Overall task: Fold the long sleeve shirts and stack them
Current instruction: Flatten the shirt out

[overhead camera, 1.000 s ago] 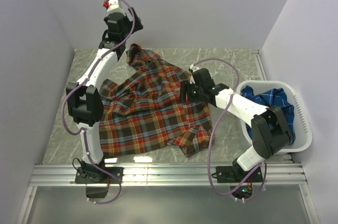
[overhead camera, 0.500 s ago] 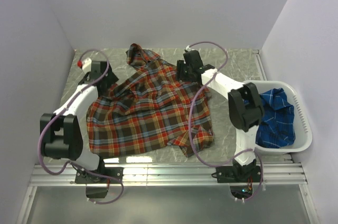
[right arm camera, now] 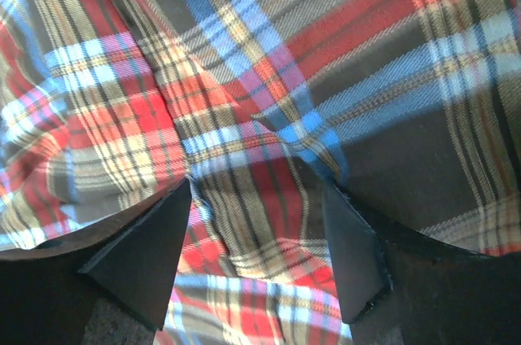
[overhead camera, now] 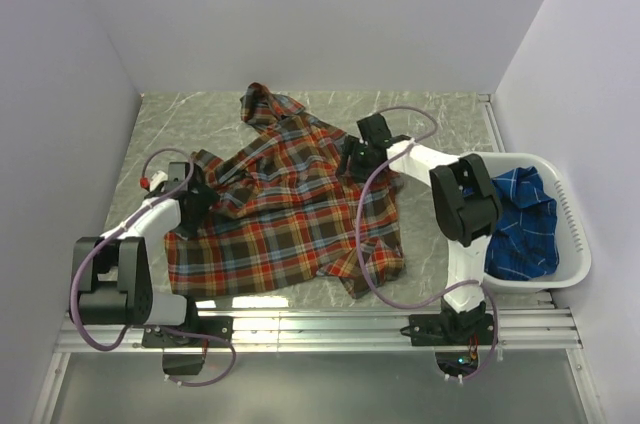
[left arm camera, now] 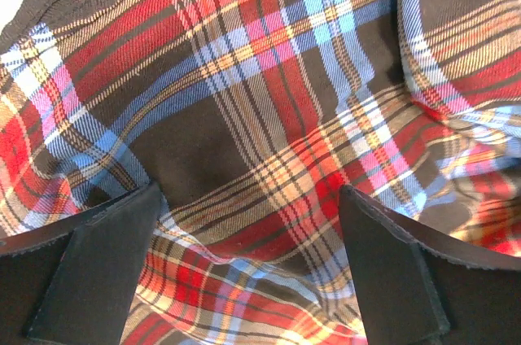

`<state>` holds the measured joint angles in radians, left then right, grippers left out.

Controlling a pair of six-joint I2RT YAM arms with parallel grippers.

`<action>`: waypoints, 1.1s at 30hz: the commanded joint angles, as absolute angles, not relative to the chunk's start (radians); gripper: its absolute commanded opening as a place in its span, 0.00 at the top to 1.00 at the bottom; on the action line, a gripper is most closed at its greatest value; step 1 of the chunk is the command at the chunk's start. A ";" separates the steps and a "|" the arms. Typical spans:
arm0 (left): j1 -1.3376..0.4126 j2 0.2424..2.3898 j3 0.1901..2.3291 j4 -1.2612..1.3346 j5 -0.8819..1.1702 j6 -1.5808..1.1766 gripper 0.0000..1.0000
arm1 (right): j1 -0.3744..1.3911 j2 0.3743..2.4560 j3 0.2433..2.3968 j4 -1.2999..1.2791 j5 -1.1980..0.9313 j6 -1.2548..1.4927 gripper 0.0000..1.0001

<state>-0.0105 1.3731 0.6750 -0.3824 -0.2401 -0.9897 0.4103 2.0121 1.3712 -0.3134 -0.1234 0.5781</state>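
**A:** What lies where?

**B:** Red-orange plaid shirt (overhead camera: 290,209): spread open but rumpled across the middle of the tabletop (overhead camera: 440,114). Its collar points toward the right edge and its hem toward the left edge, with some cloth bunched at the near right of the garment. Blue shirt (overhead camera: 520,219): heaped in the white basket (overhead camera: 572,206) against the right edge. Nothing is folded or stacked yet.

**A:** And the two tools?

**B:** Left gripper (overhead camera: 193,199): low on the shirt's left margin, toward the left edge of the table. Its jaws are parted wide, plaid lies flat between and beneath them, and nothing is pinched. Right gripper (overhead camera: 352,157): on the shirt's far right part, about where a shoulder would be. Its jaws are also parted, and a raised ridge of cloth stands between them, not squeezed.

**A:** How should the cloth be expected to handle?

**B:** As a judgement, it is light, limp and woven, with no stiffness of its own. Lifted from a single point it would sag, drag and lose its outline. It looks neither fragile nor slippery.

**A:** Where, then, to take hold?

**B:** Probably at seams and borders, such as a shoulder, a cuff or a hem corner, where the fabric is doubled. It is better to pinch a raised fold than flat cloth. Two holds set well apart would keep an edge taut. The likely fault is catching an extra layer underneath.
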 commanded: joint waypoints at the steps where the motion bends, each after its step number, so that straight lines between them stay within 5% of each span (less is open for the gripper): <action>1: 0.028 1.402 0.629 -0.423 -0.164 -1.042 0.01 | 0.376 1.970 1.266 -0.448 -0.161 0.621 0.26; 15: 0.080 1.169 0.627 -0.673 -0.242 -1.040 0.01 | 0.373 1.685 1.032 -0.552 -0.155 0.533 0.24; 22: 0.078 1.189 0.811 -0.582 -0.301 -0.869 0.01 | 0.370 1.649 1.284 -0.506 -0.053 0.416 0.28; 33: 0.075 1.566 1.063 -0.434 -0.292 -0.808 0.01 | 0.331 1.956 1.644 -0.425 0.092 0.282 0.45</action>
<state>0.0746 1.5124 0.9943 -0.4713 -0.2859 -0.8417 0.3408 1.8706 1.5917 -0.4488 0.0307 0.3595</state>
